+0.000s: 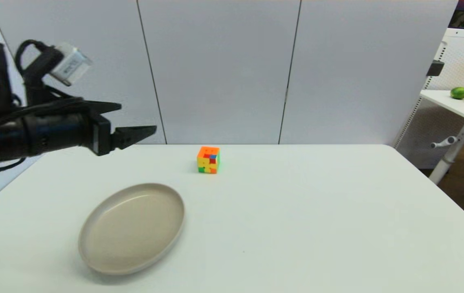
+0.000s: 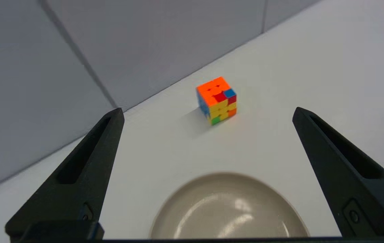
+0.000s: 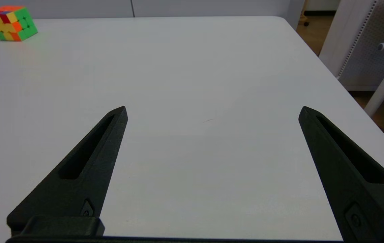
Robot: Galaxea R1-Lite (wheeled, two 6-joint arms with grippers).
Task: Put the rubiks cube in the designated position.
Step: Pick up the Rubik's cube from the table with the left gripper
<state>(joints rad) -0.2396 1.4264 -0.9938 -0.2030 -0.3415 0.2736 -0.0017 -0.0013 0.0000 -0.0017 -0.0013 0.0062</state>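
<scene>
1. One rubiks cube is sitting on the white table near its far edge, close to the grey wall panels, with its orange face turned up.
2. Nothing is touching the cube; it is standing flat and well apart from both grippers.
3. Nearer the robot and to its left, a beige plate is lying on the table, apart from the cube and holding nothing.
4. The left gripper is hovering above the table's left side, its fingers spread wide and holding nothing, pointing toward the cube; in its wrist view the cube is showing between the two fingers, beyond the plate.
5. The right gripper is hanging low over the table's bare right part, its fingers likewise standing wide apart and empty, with the cube lying far off to one side.
</scene>
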